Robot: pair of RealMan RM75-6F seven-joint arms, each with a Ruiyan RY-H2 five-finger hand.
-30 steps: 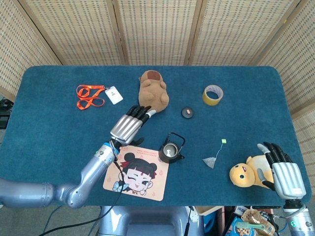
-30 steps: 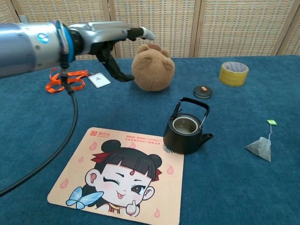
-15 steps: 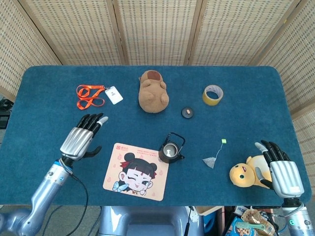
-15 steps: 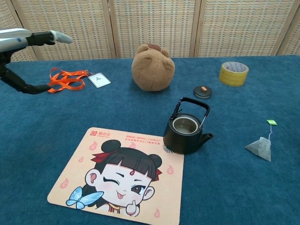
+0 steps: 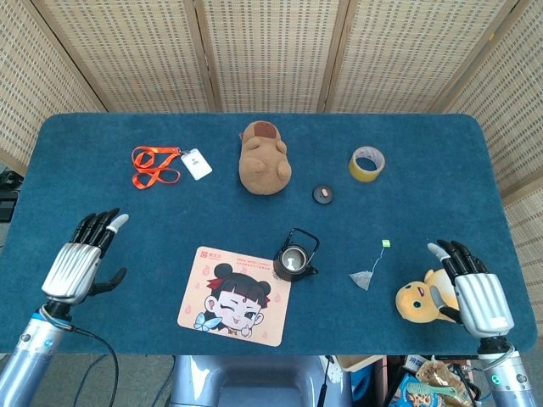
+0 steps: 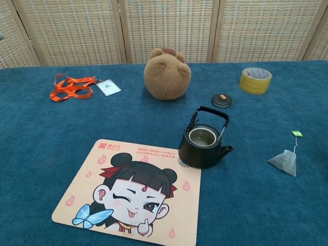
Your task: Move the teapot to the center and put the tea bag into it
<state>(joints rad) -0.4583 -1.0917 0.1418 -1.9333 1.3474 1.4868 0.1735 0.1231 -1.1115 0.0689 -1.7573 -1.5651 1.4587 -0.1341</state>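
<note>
Standing lidless near the middle of the tabletop, the teapot has its handle upright and its rim open, touching or just overlapping the right edge of the cartoon mat; its small round lid lies apart on the far side. The tea bag rests on the cloth to the right of the pot, its string running to a green tag. By the look of it, the pot's placement is finished and the tea bag step is not yet begun. The left hand hovers well above the table at the near left, fingers apart and holding nothing, well away from everything. The right hand sits at the near right, fingers spread and empty, above a yellow plush toy, partly hiding it. Next, that right hand would likely need to travel left to the bag, pinch it or its string delicately, and lower it through the narrow opening under the handle.
</note>
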